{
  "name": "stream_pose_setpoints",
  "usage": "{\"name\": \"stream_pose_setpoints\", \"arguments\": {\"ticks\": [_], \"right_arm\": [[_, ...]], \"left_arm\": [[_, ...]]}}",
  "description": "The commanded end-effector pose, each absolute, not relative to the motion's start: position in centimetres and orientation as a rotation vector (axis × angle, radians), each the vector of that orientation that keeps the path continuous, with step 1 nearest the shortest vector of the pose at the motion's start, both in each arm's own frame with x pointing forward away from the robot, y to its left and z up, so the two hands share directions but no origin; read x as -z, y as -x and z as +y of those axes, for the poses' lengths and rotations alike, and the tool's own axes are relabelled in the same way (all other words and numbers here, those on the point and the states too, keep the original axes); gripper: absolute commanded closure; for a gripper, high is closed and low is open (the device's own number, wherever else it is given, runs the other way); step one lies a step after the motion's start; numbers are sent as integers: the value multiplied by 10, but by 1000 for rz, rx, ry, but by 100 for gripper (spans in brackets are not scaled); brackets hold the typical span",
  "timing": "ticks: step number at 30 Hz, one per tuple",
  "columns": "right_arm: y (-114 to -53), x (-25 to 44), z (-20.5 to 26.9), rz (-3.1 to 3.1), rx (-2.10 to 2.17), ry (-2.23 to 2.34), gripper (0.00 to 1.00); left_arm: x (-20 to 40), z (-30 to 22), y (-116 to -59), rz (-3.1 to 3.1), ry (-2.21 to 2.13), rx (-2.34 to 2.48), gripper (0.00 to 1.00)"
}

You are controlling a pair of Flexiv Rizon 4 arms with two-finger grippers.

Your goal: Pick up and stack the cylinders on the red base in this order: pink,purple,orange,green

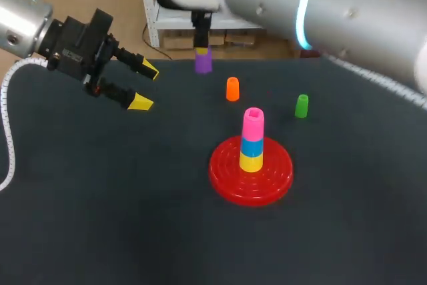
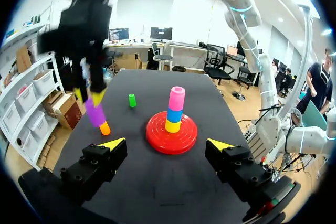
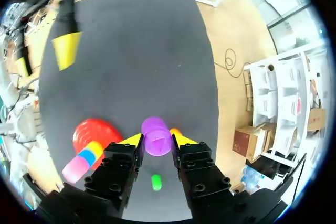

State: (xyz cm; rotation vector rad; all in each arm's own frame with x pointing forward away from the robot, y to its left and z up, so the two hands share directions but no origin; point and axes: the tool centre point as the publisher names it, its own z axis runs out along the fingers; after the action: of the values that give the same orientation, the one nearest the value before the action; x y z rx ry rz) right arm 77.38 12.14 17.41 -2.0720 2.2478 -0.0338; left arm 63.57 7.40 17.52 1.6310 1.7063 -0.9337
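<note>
Head view: at the upper middle of the frame the right gripper is clamped on the purple cylinder. At centre the pink cylinder tops the stack on the red base (over a blue piece and a yellow piece). The left gripper hangs spread and empty at upper left.

Left wrist view: the purple cylinder hangs tilted, right by the orange cylinder, with the green cylinder beyond.

Right wrist view: both yellow tips press the purple cylinder's sides.

Carried at that tilt, it could catch the pink rim and topple the stack.
</note>
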Motion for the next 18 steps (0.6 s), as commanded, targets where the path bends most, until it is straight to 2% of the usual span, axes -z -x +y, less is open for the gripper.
{"name": "stream_pose_setpoints", "arguments": {"ticks": [1,18], "right_arm": [[-687,-211,80,2038,159,1919,100],[-565,-248,10,1887,205,1973,100]], "left_arm": [[-175,75,-636,1703,-1633,936,0],[-175,75,-636,1703,-1633,936,0]]}}
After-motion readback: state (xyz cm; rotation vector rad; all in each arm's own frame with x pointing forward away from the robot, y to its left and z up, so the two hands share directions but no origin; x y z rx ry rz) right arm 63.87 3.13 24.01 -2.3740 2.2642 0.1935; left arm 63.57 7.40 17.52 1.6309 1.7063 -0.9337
